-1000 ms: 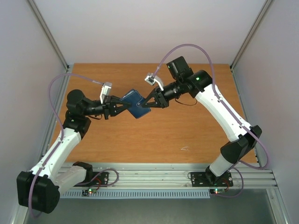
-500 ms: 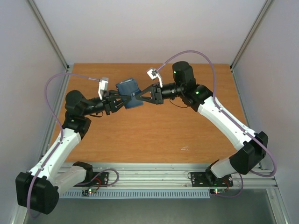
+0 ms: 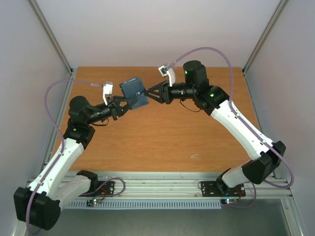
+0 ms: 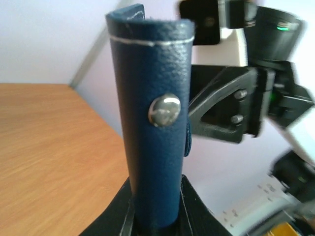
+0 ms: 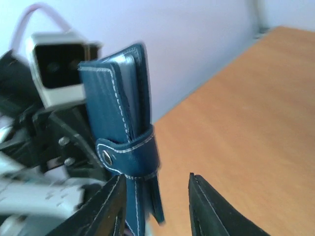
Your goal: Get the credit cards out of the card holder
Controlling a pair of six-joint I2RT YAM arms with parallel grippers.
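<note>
The card holder [image 3: 134,93], dark navy and closed with its snap tab, hangs in the air over the back of the table. My left gripper [image 3: 127,102] is shut on its lower edge; in the left wrist view the holder's spine [image 4: 155,128] with the metal snap stands upright out of the gripper [image 4: 156,219]. My right gripper [image 3: 148,93] faces it from the right, open. In the right wrist view the holder [image 5: 123,128] sits against the left fingertip [image 5: 110,196], the other fingertip [image 5: 204,201] well apart. The credit cards are hidden inside.
The wooden table [image 3: 162,137] lies below both arms. Grey walls and metal frame posts [image 3: 54,42] enclose the sides and back. The left wrist camera [image 5: 59,69] shows close behind the holder in the right wrist view.
Both arms carried the holder toward the back of the table and it turned. The right gripper, earlier shut on the holder's edge, has spread its jaws.
</note>
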